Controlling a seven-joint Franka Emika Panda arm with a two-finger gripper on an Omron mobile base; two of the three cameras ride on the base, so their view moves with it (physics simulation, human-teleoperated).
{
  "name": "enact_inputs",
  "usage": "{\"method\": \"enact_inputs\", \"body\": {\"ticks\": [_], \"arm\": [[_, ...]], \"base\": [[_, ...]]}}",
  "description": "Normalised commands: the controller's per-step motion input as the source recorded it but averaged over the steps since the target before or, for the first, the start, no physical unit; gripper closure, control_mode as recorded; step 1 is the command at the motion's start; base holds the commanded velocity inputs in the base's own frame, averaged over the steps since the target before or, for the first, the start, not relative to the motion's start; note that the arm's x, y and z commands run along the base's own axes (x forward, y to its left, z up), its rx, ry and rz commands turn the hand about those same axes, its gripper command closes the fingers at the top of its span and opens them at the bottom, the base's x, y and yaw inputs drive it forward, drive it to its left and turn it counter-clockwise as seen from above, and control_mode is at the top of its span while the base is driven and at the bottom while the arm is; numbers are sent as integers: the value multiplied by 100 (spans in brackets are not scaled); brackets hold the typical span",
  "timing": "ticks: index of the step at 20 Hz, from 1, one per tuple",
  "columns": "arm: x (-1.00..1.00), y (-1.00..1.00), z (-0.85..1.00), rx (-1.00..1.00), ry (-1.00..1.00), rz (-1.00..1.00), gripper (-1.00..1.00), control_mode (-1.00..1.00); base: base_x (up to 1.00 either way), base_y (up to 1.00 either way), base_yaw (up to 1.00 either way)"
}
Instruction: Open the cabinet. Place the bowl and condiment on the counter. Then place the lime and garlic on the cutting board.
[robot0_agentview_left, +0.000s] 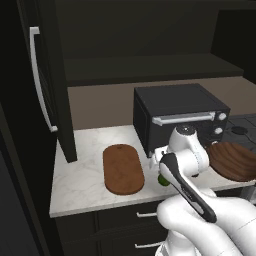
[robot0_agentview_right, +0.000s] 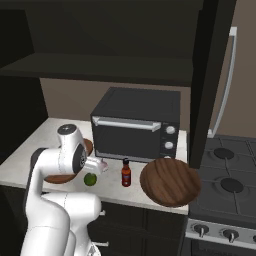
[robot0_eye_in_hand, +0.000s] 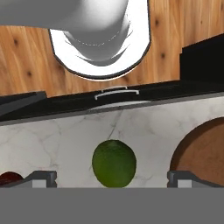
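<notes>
**Hand view: lime centred between spread fingertips**

Left base view takes in the tall near-black cabinet (robot0_agentview_left: 47, 85), its door swung open with the long silver handle showing at the left. Below it runs the white-grey marbled surface (robot0_agentview_left: 80, 175). A black toaster oven (robot0_agentview_right: 136, 125) sits at the back of that surface.

The white arm bends forward and down over the front edge, its wrist turned so the hand (robot0_eye_in_hand: 112, 178) points down at the stone. The two fingertips stand wide apart, released, gripping nothing.

The round wooden bowl (robot0_agentview_right: 170, 181) rests at the right end of the surface, just beside the stove and close to the front edge. The oblong cutting board (robot0_agentview_left: 123, 168) lies flat to the left of the arm, bare on top.

The small red condiment (robot0_agentview_right: 126, 173) bottle stands upright in front of the oven, between the lime and the bowl. The lime (robot0_eye_in_hand: 113, 162) lies on the stone near the front edge, directly under the hand, midway between the fingertips and apart from both.
</notes>
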Motion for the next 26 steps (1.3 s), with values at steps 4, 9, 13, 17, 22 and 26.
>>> {"method": "enact_inputs", "body": {"ticks": [4,9,13,17,22,26], "arm": [[4,0,-26,0,0,0,-100,-100],[0,0,-38,0,0,0,-100,-100],[0,0,-38,0,0,0,-100,-100],[0,0,-35,0,0,0,-100,-100],[0,0,-36,0,0,0,-100,-100],[0,0,-37,0,0,0,-100,-100]], "base": [[0,0,0],[0,0,0],[0,0,0],[0,0,0],[0,0,0],[0,0,0]]}}
